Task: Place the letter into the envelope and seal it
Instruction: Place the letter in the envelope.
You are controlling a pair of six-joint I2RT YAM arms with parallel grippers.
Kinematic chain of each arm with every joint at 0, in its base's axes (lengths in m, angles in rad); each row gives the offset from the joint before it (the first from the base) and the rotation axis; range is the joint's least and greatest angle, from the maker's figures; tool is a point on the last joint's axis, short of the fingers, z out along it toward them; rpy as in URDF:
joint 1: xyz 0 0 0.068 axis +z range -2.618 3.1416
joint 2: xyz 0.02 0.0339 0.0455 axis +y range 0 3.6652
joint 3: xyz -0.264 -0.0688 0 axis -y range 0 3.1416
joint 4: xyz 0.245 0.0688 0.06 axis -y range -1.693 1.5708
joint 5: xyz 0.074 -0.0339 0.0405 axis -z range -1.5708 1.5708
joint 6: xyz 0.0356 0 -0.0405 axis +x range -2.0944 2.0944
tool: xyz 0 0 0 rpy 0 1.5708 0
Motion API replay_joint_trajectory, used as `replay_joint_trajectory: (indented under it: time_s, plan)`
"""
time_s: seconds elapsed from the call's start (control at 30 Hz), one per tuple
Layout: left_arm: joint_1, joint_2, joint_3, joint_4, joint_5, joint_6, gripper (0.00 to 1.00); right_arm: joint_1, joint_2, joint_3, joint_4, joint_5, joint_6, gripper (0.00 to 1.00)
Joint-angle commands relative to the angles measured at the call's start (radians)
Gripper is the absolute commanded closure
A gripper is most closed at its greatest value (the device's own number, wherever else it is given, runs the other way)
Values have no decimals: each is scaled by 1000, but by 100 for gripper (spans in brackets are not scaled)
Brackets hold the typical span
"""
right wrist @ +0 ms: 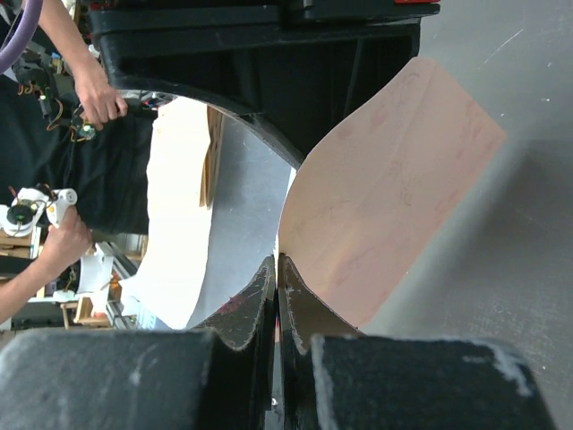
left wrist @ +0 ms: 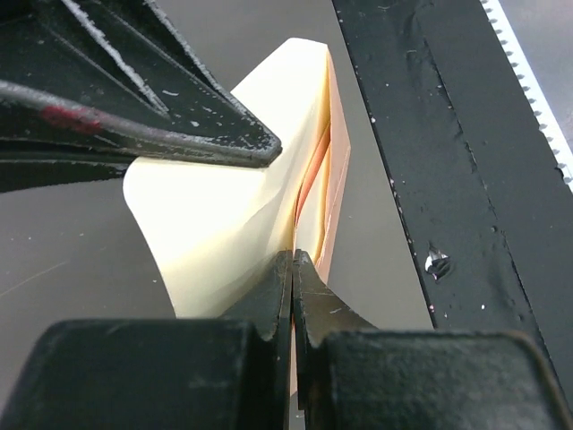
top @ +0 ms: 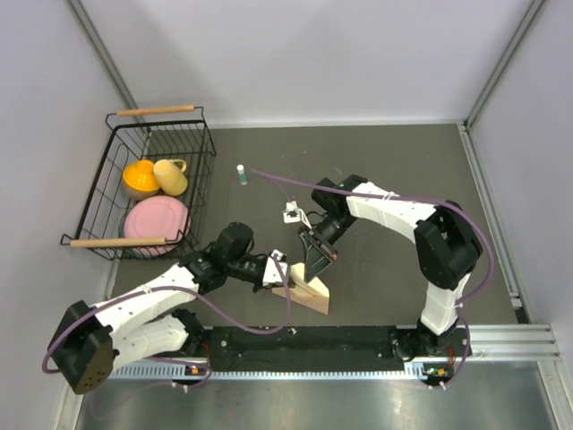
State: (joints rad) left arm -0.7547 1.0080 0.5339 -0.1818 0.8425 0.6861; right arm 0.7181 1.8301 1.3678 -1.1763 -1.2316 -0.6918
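Envelope [top: 306, 294] is propped up off the worktop [top: 394, 161] near its front edge, between the two grippers. Right gripper [right wrist: 277, 266] is closed tight on the edge of the peach flap, which curves up and away from it. Left gripper [left wrist: 293, 262] is likewise pinched closed on a paper edge beside a cream sheet [left wrist: 215, 206], probably the envelope's own wall, though the close view does not settle which layer. Glue stick [top: 240, 175] stands well apart, farther back.

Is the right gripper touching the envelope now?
Touching. In the right wrist view, the right gripper has its fingers closed on the curled edge of the peach envelope.
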Motion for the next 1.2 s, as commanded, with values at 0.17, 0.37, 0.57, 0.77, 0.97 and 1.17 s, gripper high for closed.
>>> replay_joint_trajectory:
  time_s: [0.17, 0.37, 0.57, 0.77, 0.97, 1.17]
  plan:
    - [22, 3, -31, 114, 35, -112, 100, -29, -31, -16, 6, -58, -48, 100]
    - [20, -63, -54, 93, 12, 5, 44, -32, -9, -15, 7, -57, -38, 100]
    - [-26, -170, -107, 107, -91, 156, 22, -32, 23, -7, 10, -58, -35, 100]
    - [-124, -246, -170, 119, -210, 325, 20, -42, 50, -3, 10, -57, -34, 100]
    - [-209, -223, -186, 125, -284, 437, 20, -63, 64, 4, 7, -62, -23, 100]
    - [-221, -131, -160, 157, -307, 451, 20, -63, 67, -4, 9, -62, -21, 100]
